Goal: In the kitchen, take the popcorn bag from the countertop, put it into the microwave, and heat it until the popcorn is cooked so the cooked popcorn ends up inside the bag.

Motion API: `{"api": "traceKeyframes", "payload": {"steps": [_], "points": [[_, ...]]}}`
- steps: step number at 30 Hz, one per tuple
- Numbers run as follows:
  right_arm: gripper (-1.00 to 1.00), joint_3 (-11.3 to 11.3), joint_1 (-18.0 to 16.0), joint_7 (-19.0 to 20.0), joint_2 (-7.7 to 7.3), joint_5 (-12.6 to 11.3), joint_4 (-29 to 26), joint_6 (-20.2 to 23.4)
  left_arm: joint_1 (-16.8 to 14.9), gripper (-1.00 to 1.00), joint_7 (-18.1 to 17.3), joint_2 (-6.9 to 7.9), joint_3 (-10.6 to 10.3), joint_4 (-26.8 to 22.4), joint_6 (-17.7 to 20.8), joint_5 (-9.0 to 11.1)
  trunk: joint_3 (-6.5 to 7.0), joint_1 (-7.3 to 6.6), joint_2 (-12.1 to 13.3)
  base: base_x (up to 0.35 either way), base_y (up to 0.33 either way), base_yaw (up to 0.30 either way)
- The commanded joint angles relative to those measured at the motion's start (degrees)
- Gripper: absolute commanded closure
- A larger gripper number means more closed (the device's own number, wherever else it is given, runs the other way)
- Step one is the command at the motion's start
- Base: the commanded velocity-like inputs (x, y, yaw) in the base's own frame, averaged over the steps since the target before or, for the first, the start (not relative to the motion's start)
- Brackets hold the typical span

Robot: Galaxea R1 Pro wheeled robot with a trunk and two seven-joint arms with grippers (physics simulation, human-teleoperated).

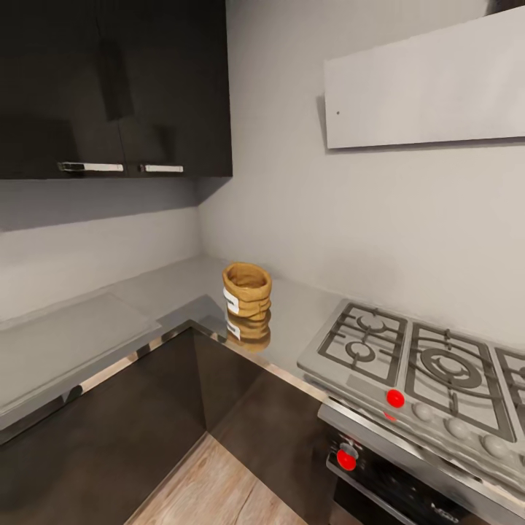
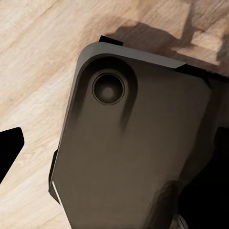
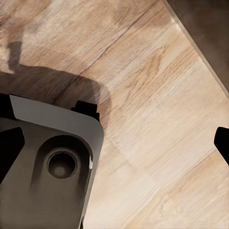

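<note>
The bag [image 1: 247, 290] stands upright on the grey desk [image 1: 146, 292], near the inside corner where 2 runs of desk meet. Its rim is rolled down and a white label band faces the camera's left. The glossy desk surface mirrors the bag directly below it. The bag's contents cannot be seen.

A steel hob [image 1: 423, 372] with grates sits on the desk to the bag's right, well apart from it. 2 red knobs [image 1: 394, 398] show on the hob front and oven panel. Dark cupboards [image 1: 109, 87] hang above the desk at left. A pale hood [image 1: 423, 80] is mounted on the wall above the hob.

Both wrist views look down on a wood floor [image 3: 157, 95] and a dark base [image 2: 133, 152] of the robot. Dark tips show at the edges of each wrist view; whether either tool is apart or together cannot be told.
</note>
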Motion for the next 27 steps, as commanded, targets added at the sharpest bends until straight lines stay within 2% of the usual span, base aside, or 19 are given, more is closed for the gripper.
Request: {"api": "traceKeyframes", "payload": {"steps": [1, 5, 7, 11, 13, 16, 18, 20, 22, 24, 27], "points": [[-1.00, 0.26, -0.08, 0.01, 0.00, 0.00, 0.18, -0.26, 0.00, -1.00, 0.02, -0.01, 0.30, -0.05, -0.04, 0.03, -0.06, 0.00, -0.04, 0.000, 0.000, 0.000], [-1.00, 0.29, -0.08, 0.36, -0.08, 0.21, 0.18, -0.09, 0.00, -1.00, 0.02, -0.01, 0.29, -0.05, -0.04, 0.03, -0.06, 0.00, -0.04, 0.000, 0.000, 0.000], [-1.00, 0.63, -0.08, 0.44, -0.17, 0.84, -0.89, 4.38, -0.01, -1.00, 0.02, -0.01, 0.29, -0.03, -0.02, 0.03, -0.06, 0.00, -0.04, 0.000, 0.000, 0.000], [-1.00, 0.64, -0.08, 0.86, 0.69, 1.11, -7.06, 7.22, 0.00, -1.00, 0.02, -0.01, 0.29, 0.02, -0.02, 0.03, -0.06, 0.00, -0.04, 0.000, 0.000, 0.000], [-1.00, 0.68, -0.08, 0.95, 1.67, 1.91, -9.99, 8.41, 0.00, -1.00, 0.02, -0.03, 0.29, 0.03, -0.02, 0.03, -0.06, 0.00, -0.04, 0.000, 0.000, 0.000], [-1.00, 0.67, -0.08, 0.98, 4.47, 5.89, -14.07, 10.57, 0.00, -1.00, 0.02, -0.02, 0.29, 0.03, -0.02, 0.03, -0.06, 0.00, -0.04, 0.000, 0.000, 0.000], [-1.00, 0.63, -0.08, 0.99, 6.81, 9.95, -17.34, 12.74, 0.00, -1.00, 0.02, -0.06, 0.29, 0.03, -0.02, 0.03, -0.06, 0.00, -0.04, 0.000, 0.000, 0.000], [-1.00, 0.61, -0.08, 0.99, 8.47, 11.55, -20.69, 15.36, 0.00, -1.00, 0.02, -0.09, 0.29, 0.03, -0.03, 0.03, -0.06, 0.00, -0.04, 0.000, 0.000, 0.000], [-1.00, 0.61, -0.08, 1.21, 10.78, 11.98, -27.57, 22.62, 0.00, -1.00, 0.02, -0.04, 0.29, 0.03, -0.02, 0.03, -0.06, 0.00, -0.04, 0.000, 0.000, 0.000], [-1.00, 0.61, -0.08, 1.66, 11.64, 12.06, -29.25, 23.95, 0.00, -1.00, 0.02, -0.02, 0.29, 0.03, -0.02, 0.03, -0.06, 0.00, -0.04, 0.000, 0.000, 0.000], [-1.00, 0.61, -0.08, 1.78, 11.97, 12.08, -29.64, 24.27, 0.00, -1.00, 0.02, -0.02, 0.29, 0.03, -0.02, 0.03, -0.06, 0.00, -0.04, 0.000, 0.000, 0.000]]}}
